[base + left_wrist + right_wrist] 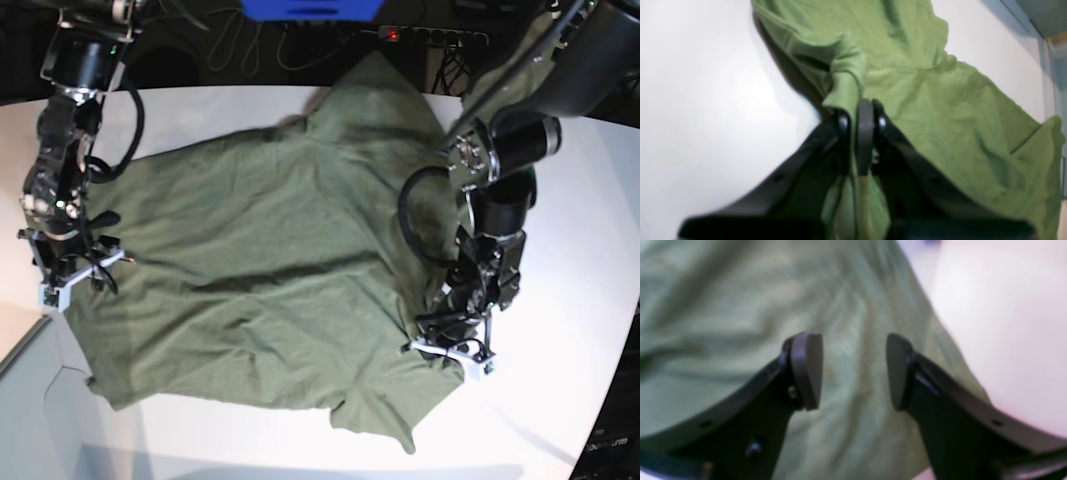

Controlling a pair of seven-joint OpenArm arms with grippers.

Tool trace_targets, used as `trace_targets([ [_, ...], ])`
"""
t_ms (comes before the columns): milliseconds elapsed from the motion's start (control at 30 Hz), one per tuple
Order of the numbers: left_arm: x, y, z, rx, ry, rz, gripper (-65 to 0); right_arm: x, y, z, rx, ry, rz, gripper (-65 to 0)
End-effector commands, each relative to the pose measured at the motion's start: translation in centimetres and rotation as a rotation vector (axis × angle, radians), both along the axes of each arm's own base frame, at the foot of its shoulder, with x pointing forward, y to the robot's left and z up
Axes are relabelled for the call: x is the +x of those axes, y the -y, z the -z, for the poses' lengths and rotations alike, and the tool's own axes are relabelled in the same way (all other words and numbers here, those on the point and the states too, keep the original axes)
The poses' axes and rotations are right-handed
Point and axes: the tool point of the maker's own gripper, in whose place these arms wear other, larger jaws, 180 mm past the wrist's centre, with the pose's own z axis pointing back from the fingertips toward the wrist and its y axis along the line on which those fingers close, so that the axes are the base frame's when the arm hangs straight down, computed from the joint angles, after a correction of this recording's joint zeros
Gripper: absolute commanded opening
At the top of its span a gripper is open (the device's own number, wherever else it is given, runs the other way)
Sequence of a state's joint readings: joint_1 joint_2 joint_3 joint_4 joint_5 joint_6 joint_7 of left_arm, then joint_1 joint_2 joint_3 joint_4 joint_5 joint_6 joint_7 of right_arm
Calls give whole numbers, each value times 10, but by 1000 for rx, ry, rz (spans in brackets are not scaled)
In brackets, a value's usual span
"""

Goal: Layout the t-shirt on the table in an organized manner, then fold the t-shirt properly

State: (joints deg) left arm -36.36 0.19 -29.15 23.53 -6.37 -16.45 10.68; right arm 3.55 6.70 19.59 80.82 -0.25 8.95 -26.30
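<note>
Left wrist: t-shirt [933, 110] fold between left gripper [863, 121] jaws.

Left pincer [864, 115] clamped tight, right pincer [854, 371] with jaws apart, both arms lowered.

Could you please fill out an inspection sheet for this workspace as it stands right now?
Surface: large smooth white table, bare around the shirt.
Job's things: olive-green cotton t-shirt, spread out but wrinkled, not yet folded.
Clutter: nothing seen.
Grippers: left gripper shut on a fold of the t-shirt's edge; right gripper open above the fabric, holding nothing.
Cables: black cables looped on the arms; more behind the table.
Surroundings: power strip and blue object behind the far edge.
</note>
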Motion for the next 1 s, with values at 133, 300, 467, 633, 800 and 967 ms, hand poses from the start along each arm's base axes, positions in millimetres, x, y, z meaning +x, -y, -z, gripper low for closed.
trace_targets([
  [133, 20, -7, -27, 5, 70, -11, -650, -24, -52, -17, 65, 82, -19, -280],
  [300, 19, -10, -26, 7, 67, -14, -650, -58, -139, 8, 156, 3, -178, -265],
  [467, 21, -18, -29, 17, 72, -21, -650, -85, -244, 14, 233, -41, -446, -266],
  [633, 29, -19, -39, 18, 92, -22, -650, -98, -302, 6, 279, -39, -594, -266],
  [800, 33, -26, -47, 30, 105, -29, -650, -109, -353, -2, 296, -34, -753, -265],
  [967, 33, -27, -47, 31, 105, -30, -650, -131, -398, 8, 270, -72, -942, -265],
])
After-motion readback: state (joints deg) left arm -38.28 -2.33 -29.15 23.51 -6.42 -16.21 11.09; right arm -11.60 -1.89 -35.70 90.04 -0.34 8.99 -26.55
